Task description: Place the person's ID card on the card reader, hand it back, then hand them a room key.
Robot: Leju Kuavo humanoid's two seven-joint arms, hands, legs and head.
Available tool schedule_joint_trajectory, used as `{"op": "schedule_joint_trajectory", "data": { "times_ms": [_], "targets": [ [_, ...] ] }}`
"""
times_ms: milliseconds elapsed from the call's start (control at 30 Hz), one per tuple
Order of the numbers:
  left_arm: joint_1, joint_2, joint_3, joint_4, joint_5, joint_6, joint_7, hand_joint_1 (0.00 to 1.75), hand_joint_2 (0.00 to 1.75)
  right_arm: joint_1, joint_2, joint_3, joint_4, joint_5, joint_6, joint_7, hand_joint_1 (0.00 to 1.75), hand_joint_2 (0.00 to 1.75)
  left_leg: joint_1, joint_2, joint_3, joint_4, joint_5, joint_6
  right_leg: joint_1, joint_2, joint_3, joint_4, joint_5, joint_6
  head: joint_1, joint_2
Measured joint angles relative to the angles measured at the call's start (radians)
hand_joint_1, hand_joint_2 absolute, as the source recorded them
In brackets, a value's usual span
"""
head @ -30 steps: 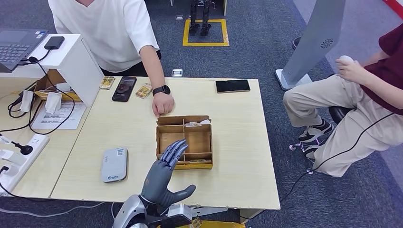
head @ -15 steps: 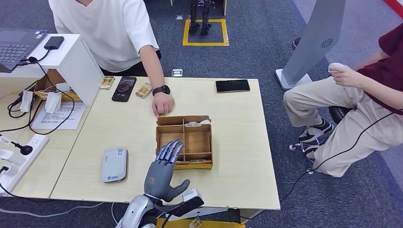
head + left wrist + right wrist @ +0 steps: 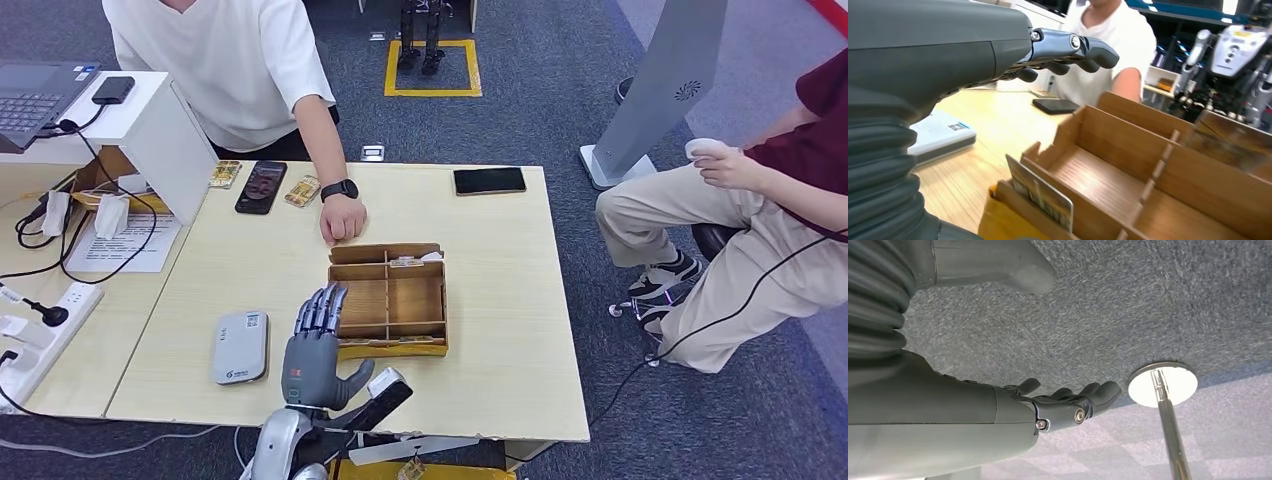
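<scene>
The left hand (image 3: 316, 345), fingers apart and holding nothing, hovers beside the wooden box (image 3: 388, 298).

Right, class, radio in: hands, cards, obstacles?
Left hand open, empty, at wooden tray's left edge. Right hand hanging, empty. Card upright in tray's near slot. Nothing blocking.

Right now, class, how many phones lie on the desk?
2: one dark phone beside the seated person's forearm, another near the desk's far right corner. More may be hidden.
</scene>
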Motion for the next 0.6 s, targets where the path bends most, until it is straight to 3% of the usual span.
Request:
{"op": "schedule_joint_trajectory", "data": {
  "times_ms": [600],
  "targets": [
    [0.032,-0.057,0.148,0.0,-0.117,0.067,-0.04,0.0,1.75,0.0,0.0,0.0,0.0,0.017,0.0,-0.002,0.0,1.75,0.0,0.0,0.0,0.0,0.0,0.0,0.0,0.0,0.0,0.0,0.0,0.0,0.0,0.0]
  ]
}}
